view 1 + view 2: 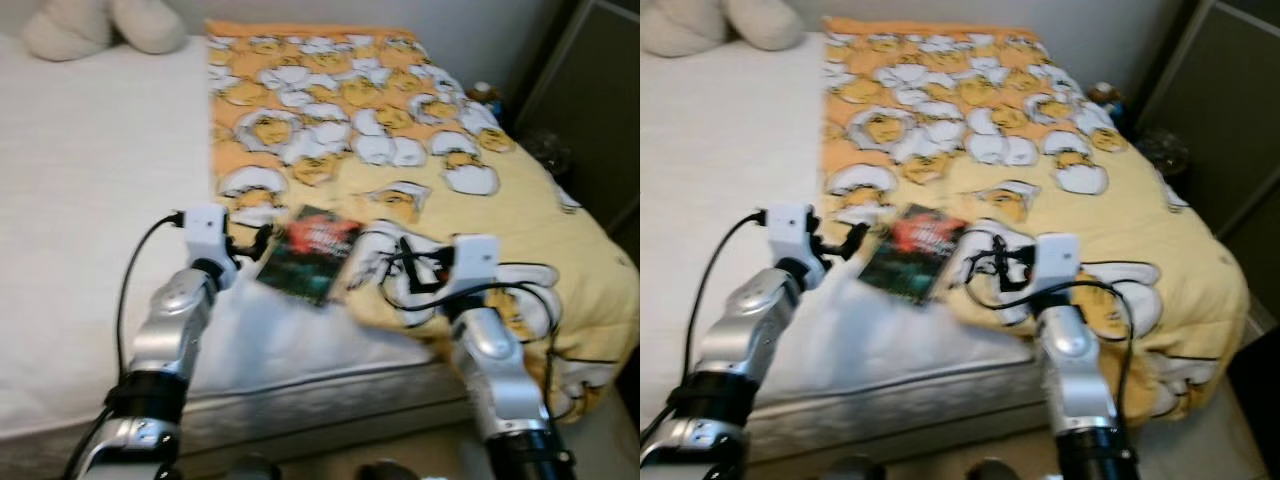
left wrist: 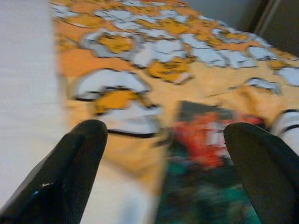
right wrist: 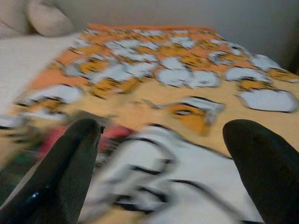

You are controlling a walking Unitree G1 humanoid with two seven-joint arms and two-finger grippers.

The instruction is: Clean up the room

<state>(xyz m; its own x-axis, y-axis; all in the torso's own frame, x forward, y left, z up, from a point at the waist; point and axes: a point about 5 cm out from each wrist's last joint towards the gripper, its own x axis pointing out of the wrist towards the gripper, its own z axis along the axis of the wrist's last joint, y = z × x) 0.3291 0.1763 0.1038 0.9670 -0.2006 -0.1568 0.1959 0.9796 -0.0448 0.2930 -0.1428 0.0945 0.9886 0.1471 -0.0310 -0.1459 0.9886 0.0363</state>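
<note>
I have both arms stretched out over the front edge of the bed [image 1: 90, 330]. The thing I am after is a book [image 1: 308, 252] with a dark cover marked in red and green. It lies flat near the front edge of the bed, right where the yellow patterned blanket [image 1: 420, 170] ends and the bare white mattress begins, with one side of it against the blanket's hem.

My left gripper [image 2: 166, 163] sits just to the left of the book, well above the mattress. In the left wrist view its two black fingers [image 2: 70, 168] stand wide apart, and the book shows between them, a little ahead. Neither finger touches it.

My right gripper [image 3: 163, 158] is over the blanket, just to the right of the book. Its fingers [image 3: 261, 163] are also spread wide, with nothing between them but the blanket's white and orange figures. The book's red shows blurred beside one finger.

At the back left corner of the bed I see a cream-coloured plush toy or pillow [image 1: 100, 25]. Past the right edge of the bed stands a dark cabinet [image 1: 590, 100], and a few small items by it are too blurred to name.
</note>
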